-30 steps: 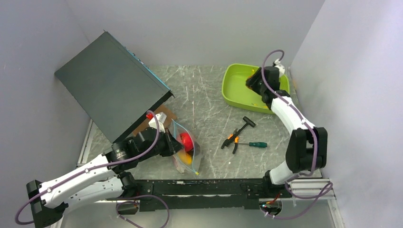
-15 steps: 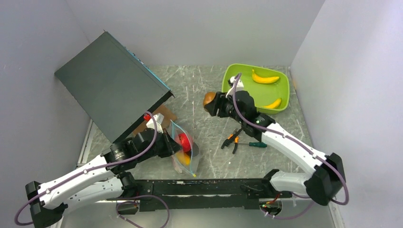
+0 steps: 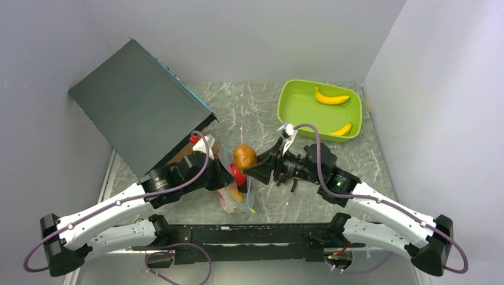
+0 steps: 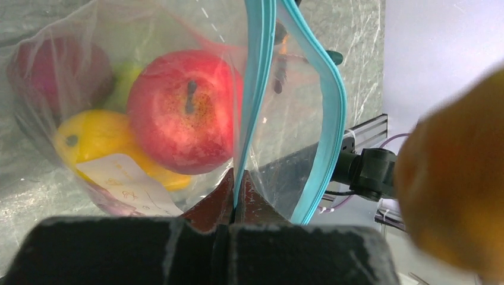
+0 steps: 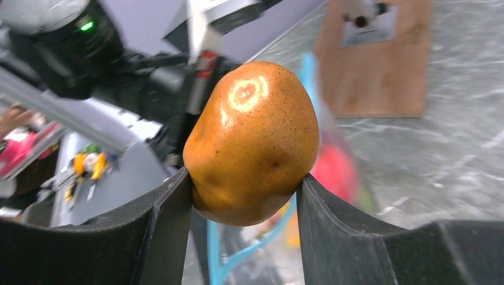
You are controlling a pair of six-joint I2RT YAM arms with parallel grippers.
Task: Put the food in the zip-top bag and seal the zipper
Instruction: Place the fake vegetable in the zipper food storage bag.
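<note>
The clear zip-top bag [image 3: 239, 189] hangs by one side of its blue-green zipper [image 4: 257, 89], and my left gripper [image 4: 238, 191] is shut on that strip. The bag's mouth gapes open. Inside lie a red apple [image 4: 181, 113], a yellow fruit [image 4: 89, 139], a purple one [image 4: 59, 71] and something green. My right gripper [image 5: 243, 181] is shut on the brown pear [image 5: 252, 142], holding it just above and right of the bag's mouth. From above, the pear [image 3: 245, 155] sits over the red apple. Two yellow bananas [image 3: 331, 98] lie in the tray.
The lime-green tray [image 3: 286, 113] stands at the back right. A large dark box [image 3: 139, 107] leans at the back left, with a brown card [image 3: 207, 144] beside it. My right arm [image 3: 333, 178] covers the tools on the table.
My right arm has swung from the green tray across to the bag, carrying the brown pear. The left gripper has raised the bag's edge slightly.
</note>
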